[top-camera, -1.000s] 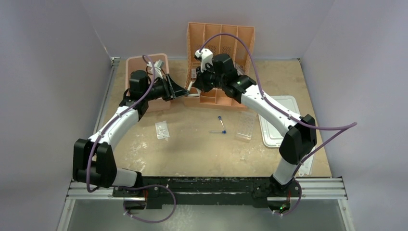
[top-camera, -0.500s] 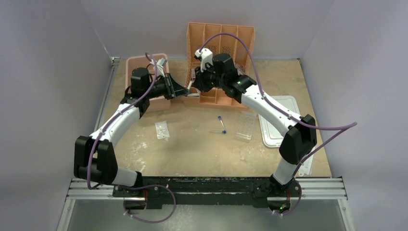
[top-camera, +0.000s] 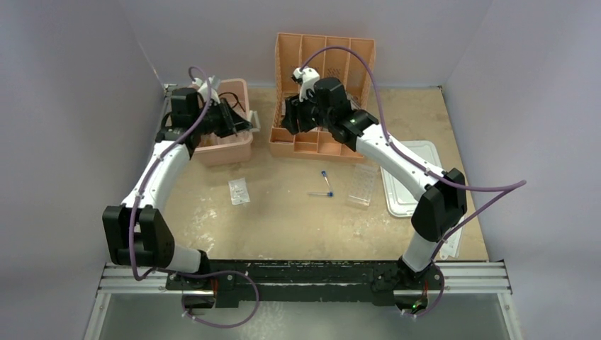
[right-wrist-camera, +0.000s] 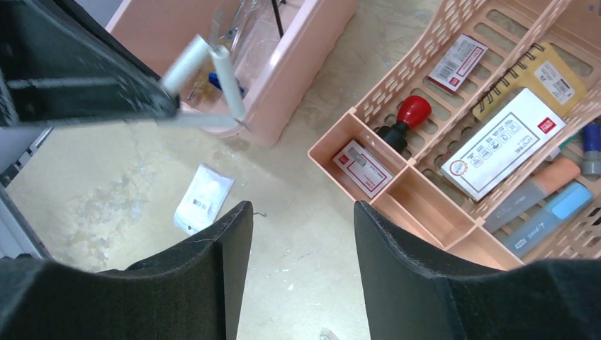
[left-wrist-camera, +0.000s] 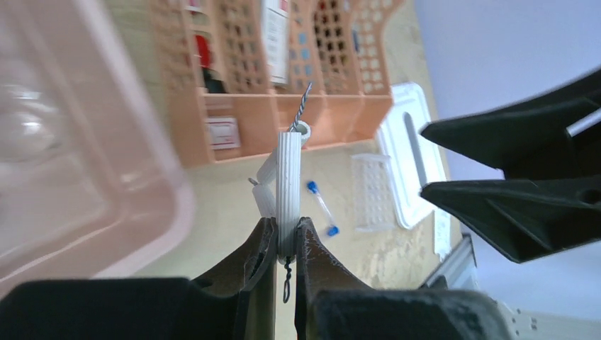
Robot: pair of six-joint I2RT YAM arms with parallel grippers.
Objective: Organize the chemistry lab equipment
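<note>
The white triangle (left-wrist-camera: pixel 288 191), ribbed white tubes on twisted wire, is pinched by one side in my left gripper (left-wrist-camera: pixel 285 237), which is shut on it. In the top view that gripper (top-camera: pixel 244 126) holds the triangle (top-camera: pixel 252 124) at the right rim of the pink bin (top-camera: pixel 223 145). My right gripper (right-wrist-camera: pixel 301 212) hangs open and empty over the table beside the orange organizer's front left corner. A clear packet (top-camera: pixel 239 191), two blue-capped tubes (top-camera: pixel 324 177) and the clear tube rack (top-camera: pixel 361 185) lie on the table.
The orange divided organizer (top-camera: pixel 322 142) stands at the back centre with pens, a stamp and boxes. A white lid (top-camera: pixel 407 177) lies to the right of the rack. The pink bin (right-wrist-camera: pixel 298 57) holds wire and metal pieces. Grey walls enclose three sides.
The triangle passed from my right gripper to my left. The right jaws opened and the left jaws closed. My left arm then swung left with the triangle to the pink bin.
</note>
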